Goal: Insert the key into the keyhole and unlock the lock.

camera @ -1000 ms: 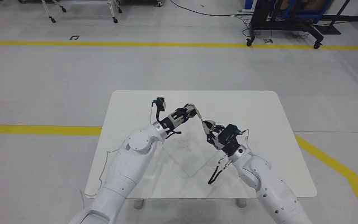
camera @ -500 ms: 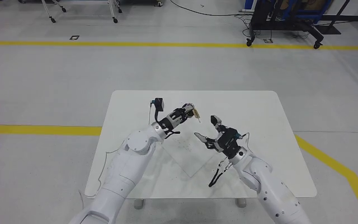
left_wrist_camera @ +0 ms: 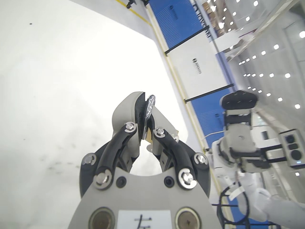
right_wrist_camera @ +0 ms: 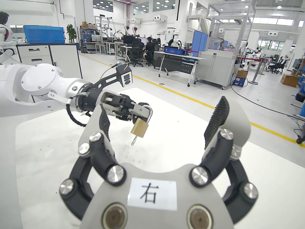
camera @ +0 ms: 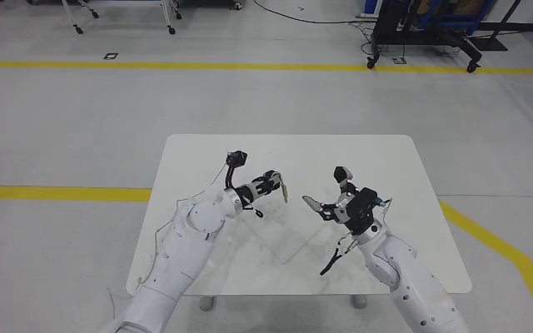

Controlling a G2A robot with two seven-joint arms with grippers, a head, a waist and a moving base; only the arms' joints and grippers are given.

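Since a second ago your right gripper (right_wrist_camera: 162, 120) has let go of the key and drawn back from the lock. It now hangs with its jaws wide apart and nothing between them, well clear of the left gripper (right_wrist_camera: 142, 109). That left gripper is clamped on the shackle (left_wrist_camera: 150, 101), so the lock (right_wrist_camera: 139, 129) dangles in the air above the counter (camera: 375, 158) with the key (right_wrist_camera: 134, 141) sticking out of its underside. The key looks seated, so I judge the turn to be over and setting the lock down to be the step in hand. Keep the right gripper open and out of the way while the left lowers the lock to the counter. Then let go of the shackle with the left; until then the body hangs free and is likely to swing or spin with the key if you push sideways. You cannot tell whether the shackle has already sprung, since the left pads cover the place where it enters the body. The key is small and thin, so how deep it sits in the keyhole is not clear either.
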